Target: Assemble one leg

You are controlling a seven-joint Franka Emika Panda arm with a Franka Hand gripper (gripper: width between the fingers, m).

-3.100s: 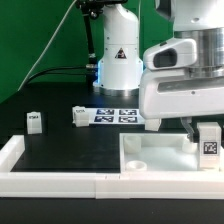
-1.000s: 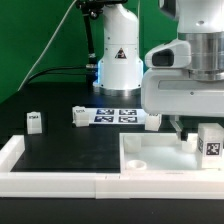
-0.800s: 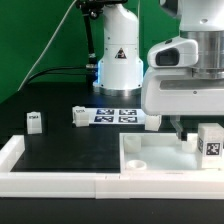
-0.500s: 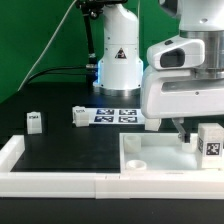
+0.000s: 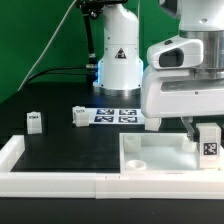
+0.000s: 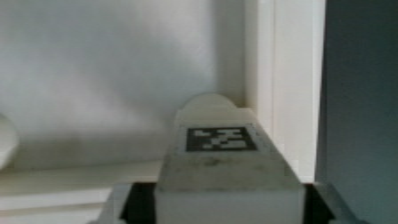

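My gripper [image 5: 203,133] is shut on a leg [image 5: 208,146], a small white block with a black-and-white tag. It holds the leg upright over the right corner of the large white square piece [image 5: 140,157] at the exterior view's right. In the wrist view the leg [image 6: 222,150] fills the gap between the dark fingers [image 6: 132,203] of the gripper [image 6: 222,208], close to the square piece's raised wall [image 6: 267,60]. Two more legs [image 5: 34,121] [image 5: 79,116] stand on the black table. A third [image 5: 152,121] is partly hidden behind the gripper.
The marker board [image 5: 115,115] lies at the back middle, in front of the robot base [image 5: 118,60]. A white rail [image 5: 50,183] runs along the table's front and left edges.
The held leg is still over the square piece's corner. The other legs have not moved.
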